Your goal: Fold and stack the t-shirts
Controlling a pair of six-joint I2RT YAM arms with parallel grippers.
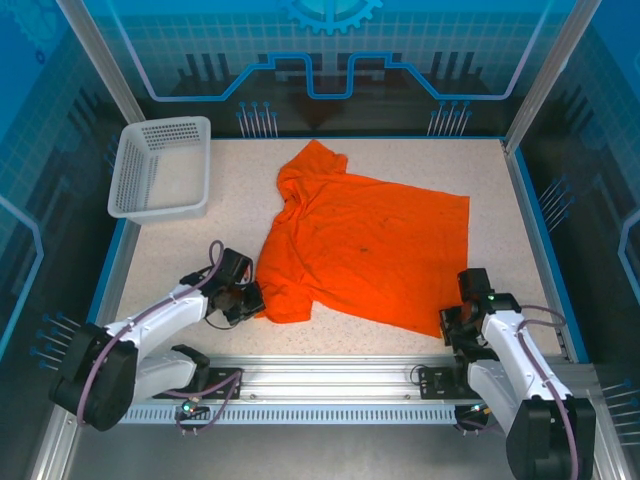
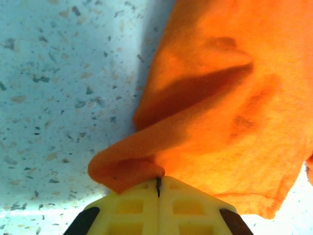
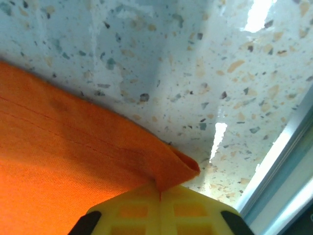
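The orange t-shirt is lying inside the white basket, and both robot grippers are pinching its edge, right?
Not inside the basket. The orange t-shirt lies spread on the table, apart from the white basket, as the top view shows. The rest holds: the left gripper and the right gripper are each shut on its edge.

From overhead, the left gripper (image 1: pixel 248 300) and right gripper (image 1: pixel 452 322) hide their own fingertips and the t-shirt (image 1: pixel 370 245) edges beneath them. A few dark specks on the cloth are too small to identify. In the left wrist view the t-shirt runs off the top and right edges, the yellow fingers (image 2: pixel 129 208) off the bottom, and the pinched fold vanishes into their seam. The right wrist view cuts the cloth at left and bottom.
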